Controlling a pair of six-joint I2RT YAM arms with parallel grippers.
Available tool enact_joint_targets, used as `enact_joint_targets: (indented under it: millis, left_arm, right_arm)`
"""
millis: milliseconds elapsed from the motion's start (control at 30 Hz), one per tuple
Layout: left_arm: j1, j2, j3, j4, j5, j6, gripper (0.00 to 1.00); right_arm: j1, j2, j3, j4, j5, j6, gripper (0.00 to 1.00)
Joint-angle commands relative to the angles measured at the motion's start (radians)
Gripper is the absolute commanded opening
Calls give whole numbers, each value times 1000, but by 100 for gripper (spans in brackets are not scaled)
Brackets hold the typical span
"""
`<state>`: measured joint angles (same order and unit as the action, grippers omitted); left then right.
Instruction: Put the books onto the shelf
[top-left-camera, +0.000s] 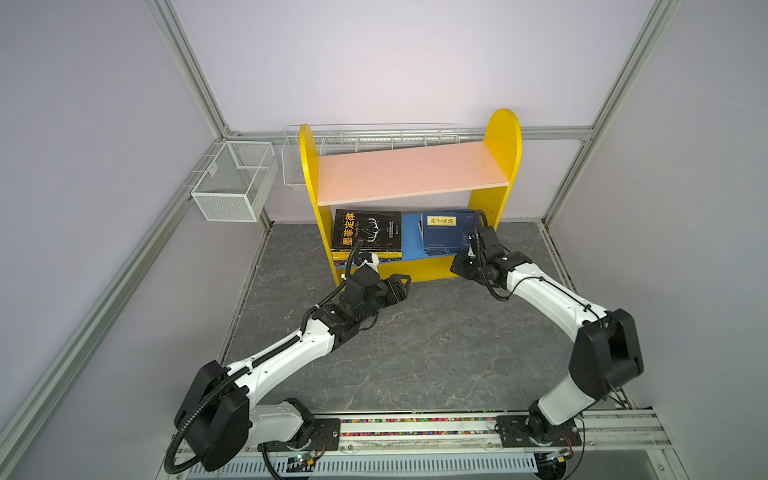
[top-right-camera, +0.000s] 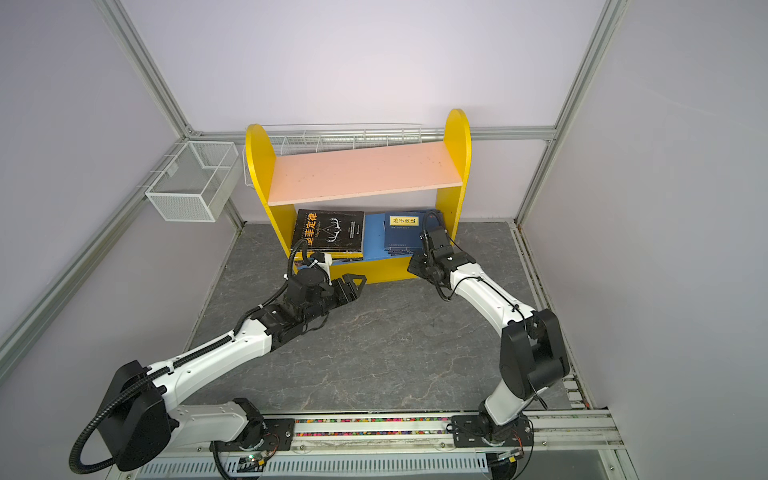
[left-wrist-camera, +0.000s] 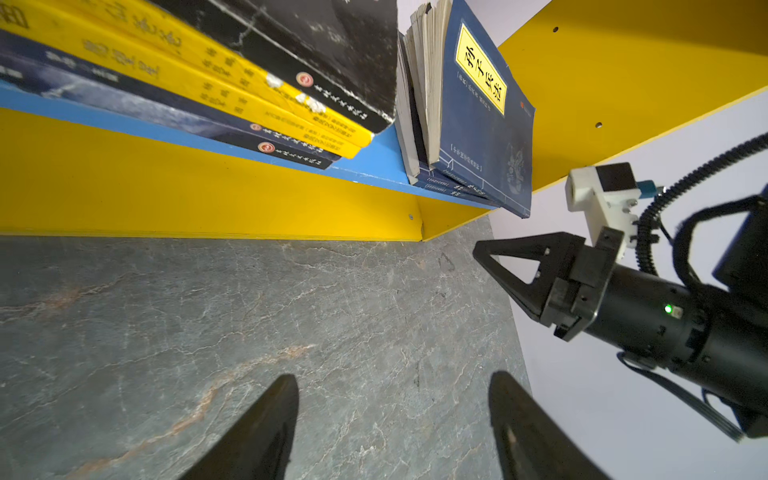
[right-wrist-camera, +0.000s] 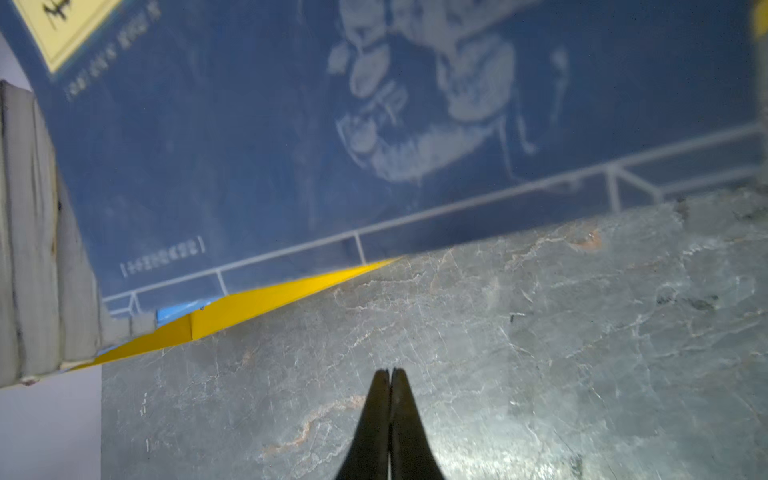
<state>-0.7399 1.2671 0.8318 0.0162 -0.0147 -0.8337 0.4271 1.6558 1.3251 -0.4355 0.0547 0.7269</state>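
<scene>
The books (top-right-camera: 328, 230) are seen lying on the blue lower board (top-left-camera: 409, 237) of the shelf (top-left-camera: 503, 137): a black-topped stack (top-left-camera: 368, 230) at left, a navy stack (top-left-camera: 444, 232) at right, overhanging its near edge. The left pincer (left-wrist-camera: 395, 415) is held apart, the right pincer (right-wrist-camera: 390, 376) pressed together, both empty. Such thin paperbacks are judged light, floppy, slick; a hold near the spine is advised.

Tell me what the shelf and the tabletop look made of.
Shelf: probably painted wood or fibreboard, matte; flat cut boards, screw holes in the yellow side panel. Tabletop: grey, veined like stone, faint sheen; could equally be printed laminate or a mat.
</scene>
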Motion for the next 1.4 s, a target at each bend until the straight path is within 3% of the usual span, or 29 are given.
enact_joint_targets:
  millis: [0,400,800,1067,1367]
  left_arm:
    - [0,-29,-20,-18,-24,-6,73]
    - [-1,-49,-24,-48,-39,11,73]
    - [0,-30,-23,-36,-32,11,73]
    - [-2,-21,-26,-16,-29,3,73]
    - [-7,-21,-26,-18,-27,2,72]
  right_arm:
    - [0,37,53,-12,9,-25,6]
    - [-86,107,183,-23,66,-28,6]
    - [-118,81,139,27,14,-19,6]
    - [-32,28,76,54,-35,-35,6]
    - [40,110,143,91,-91,-10,6]
